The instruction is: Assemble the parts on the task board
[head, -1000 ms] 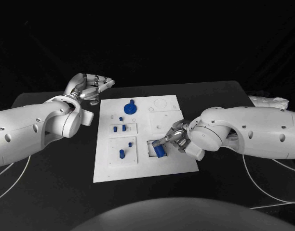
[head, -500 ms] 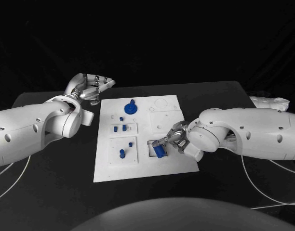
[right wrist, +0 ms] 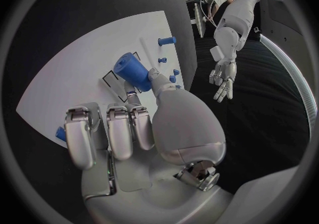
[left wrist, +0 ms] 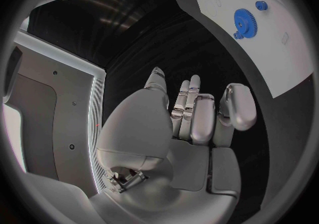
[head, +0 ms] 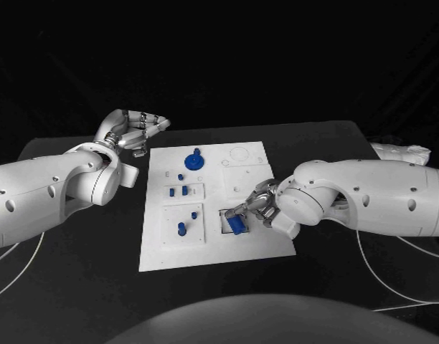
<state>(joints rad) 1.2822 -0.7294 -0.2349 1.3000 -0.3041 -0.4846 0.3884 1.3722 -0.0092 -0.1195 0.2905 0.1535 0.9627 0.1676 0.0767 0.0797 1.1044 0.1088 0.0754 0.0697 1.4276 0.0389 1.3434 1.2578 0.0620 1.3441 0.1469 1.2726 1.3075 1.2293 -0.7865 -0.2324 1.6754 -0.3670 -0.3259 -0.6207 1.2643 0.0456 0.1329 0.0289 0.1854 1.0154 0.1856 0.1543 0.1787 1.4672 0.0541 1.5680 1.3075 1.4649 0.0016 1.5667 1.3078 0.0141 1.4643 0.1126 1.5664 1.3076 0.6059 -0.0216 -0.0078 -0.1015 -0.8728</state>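
Observation:
The white task board (head: 214,247) lies in the middle of the table. A blue cylinder (head: 239,225) is held tilted over a black-outlined square near the board's right edge. My right hand (head: 255,208) hovers right over it. Its thumb and a finger pinch the cylinder (right wrist: 131,71) between them. A blue gear (head: 194,159) sits at the board's far end. Small blue pegs (head: 181,190) and a blue oval piece (head: 182,228) sit in the left panels. My left hand (head: 133,130) hangs off the board's far left corner, fingers curled, holding nothing.
The black table (head: 74,251) stretches round the board on both sides. The left wrist view shows the gear (left wrist: 244,20) and a small blue part (left wrist: 261,5) on the board (left wrist: 279,54). Cables trail off the table's right side (head: 385,287).
My right arm has crept slightly toward the board's middle while the hand stays at the cylinder. The left hand has not moved.

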